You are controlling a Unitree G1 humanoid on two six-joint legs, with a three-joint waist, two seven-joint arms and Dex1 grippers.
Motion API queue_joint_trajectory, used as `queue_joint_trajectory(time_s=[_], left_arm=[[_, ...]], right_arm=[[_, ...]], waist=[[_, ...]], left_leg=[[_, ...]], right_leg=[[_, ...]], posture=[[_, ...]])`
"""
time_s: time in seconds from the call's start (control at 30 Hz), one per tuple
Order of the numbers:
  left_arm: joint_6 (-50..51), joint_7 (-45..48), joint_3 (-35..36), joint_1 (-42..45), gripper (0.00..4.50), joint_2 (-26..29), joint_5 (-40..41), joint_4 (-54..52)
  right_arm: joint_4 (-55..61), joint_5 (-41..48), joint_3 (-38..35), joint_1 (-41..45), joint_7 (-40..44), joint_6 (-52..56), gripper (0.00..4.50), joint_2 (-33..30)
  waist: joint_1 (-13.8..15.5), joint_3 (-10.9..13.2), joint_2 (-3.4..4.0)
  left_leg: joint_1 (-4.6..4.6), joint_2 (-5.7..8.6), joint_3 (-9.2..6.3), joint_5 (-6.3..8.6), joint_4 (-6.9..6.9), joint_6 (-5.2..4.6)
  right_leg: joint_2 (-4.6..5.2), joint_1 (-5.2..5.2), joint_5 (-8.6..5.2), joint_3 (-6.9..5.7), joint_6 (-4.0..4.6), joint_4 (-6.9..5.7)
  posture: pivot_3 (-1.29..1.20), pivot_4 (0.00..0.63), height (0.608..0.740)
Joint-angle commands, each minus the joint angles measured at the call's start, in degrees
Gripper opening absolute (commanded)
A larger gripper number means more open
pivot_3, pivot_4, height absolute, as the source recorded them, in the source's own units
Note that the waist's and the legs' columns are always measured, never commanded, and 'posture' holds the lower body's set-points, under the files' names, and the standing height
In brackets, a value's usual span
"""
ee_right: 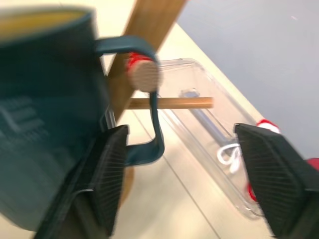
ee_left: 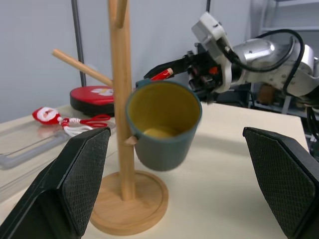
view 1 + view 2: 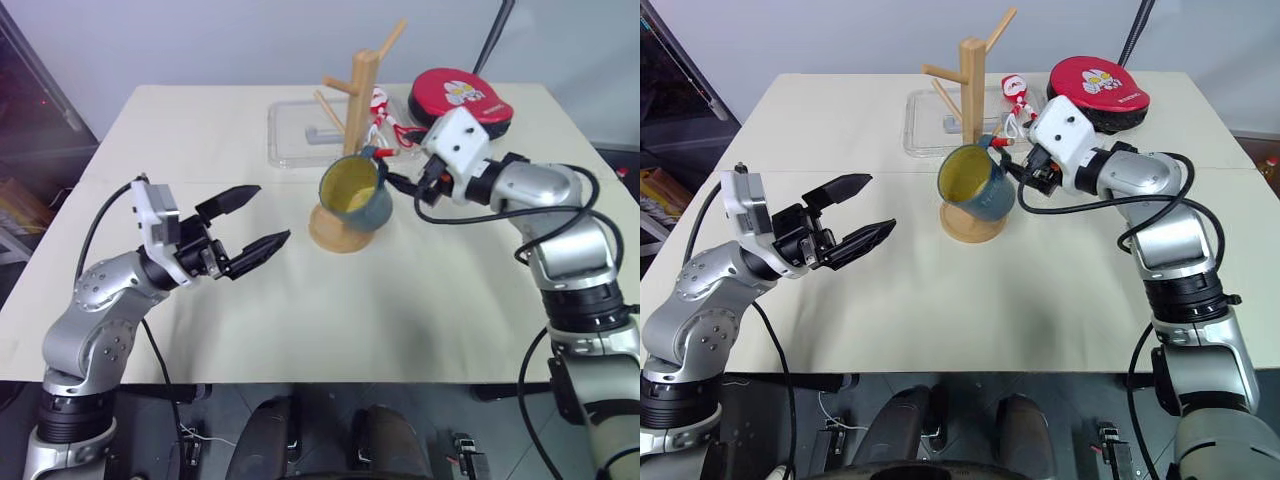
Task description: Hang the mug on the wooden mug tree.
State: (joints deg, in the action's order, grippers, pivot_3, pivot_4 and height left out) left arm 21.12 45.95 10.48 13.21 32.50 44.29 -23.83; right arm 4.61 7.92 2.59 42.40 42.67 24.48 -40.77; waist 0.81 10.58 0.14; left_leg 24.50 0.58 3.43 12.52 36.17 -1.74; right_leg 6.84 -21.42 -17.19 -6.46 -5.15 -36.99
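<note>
Cream tabletop [image 3: 450,330]: near its middle the mug [image 3: 355,192] hangs on the wooden mug tree [image 3: 362,110]; right tool [image 1: 179,159] spread beside its handle, left tool [image 3: 255,222] spread, empty.

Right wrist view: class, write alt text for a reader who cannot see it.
A teal mug hangs by its loop handle on a red-tipped peg of the wooden mug tree. The right gripper faces it with jaws open, one finger beside the handle; a clear plastic tray lies on the table behind.

Head cameras look down over the table [image 3: 200,330]; both wrist cameras closely face the mug [image 2: 164,124].
</note>
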Motion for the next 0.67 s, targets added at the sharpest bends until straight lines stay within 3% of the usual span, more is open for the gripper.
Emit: queue_joint_trajectory(time_s=[0.03,0.17,0.27,0.47,0.67], left_arm=[[-0.4,-2.9,1.6,-0.5,4.5,-0.2,-1.8,-0.3],[-3.2,-7.2,2.5,-2.6,4.5,-2.1,-6.8,4.3],[-5.8,-10.5,3.7,-4.1,4.5,-4.4,-10.3,8.2],[-11.5,-17.1,5.6,-7.3,4.5,-8.1,-17.3,16.2],[-12.1,-19.7,5.5,-10.3,4.5,-8.9,-20.4,17.0]], right_arm=[[4.6,5.0,-9.7,-3.6,0.4,1.2,3.48,-2.3],[6.1,13.1,-20.2,-12.1,-1.6,4.2,3.48,1.1],[6.3,16.2,-24.0,-19.5,-3.2,3.2,3.48,5.1],[5.7,15.3,-22.8,-29.8,-5.5,-3.7,3.48,11.7],[3.0,14.7,-20.8,-31.7,-6.0,-7.7,3.48,14.1]], waist=[[0.2,0.0,-0.05],[0.0,0.0,-0.09],[-0.1,0.0,-0.1],[-0.2,0.0,-0.09],[-0.1,0.0,-0.1]], left_leg=[[0.0,0.0,-0.01,0.0,0.0,0.0],[-0.02,0.0,0.0,0.02,-0.01,-0.01],[-0.04,-0.02,0.0,0.01,-0.02,-0.02],[-0.07,-0.06,0.05,0.02,-0.03,-0.01],[-0.04,-0.06,0.05,0.03,0.0,0.01]], right_leg=[[0.0,0.03,0.0,-0.01,0.0,0.02],[0.02,0.11,0.01,-0.02,-0.01,0.11],[0.0,0.06,0.02,-0.02,0.0,0.02],[0.0,0.0,0.03,0.01,0.03,-0.02],[0.02,-0.01,0.04,0.01,0.03,-0.01]], posture=[[0.0,0.15,0.739],[0.0,0.15,0.739],[0.0,0.15,0.739],[0.0,0.15,0.739],[0.0,0.15,0.739]])
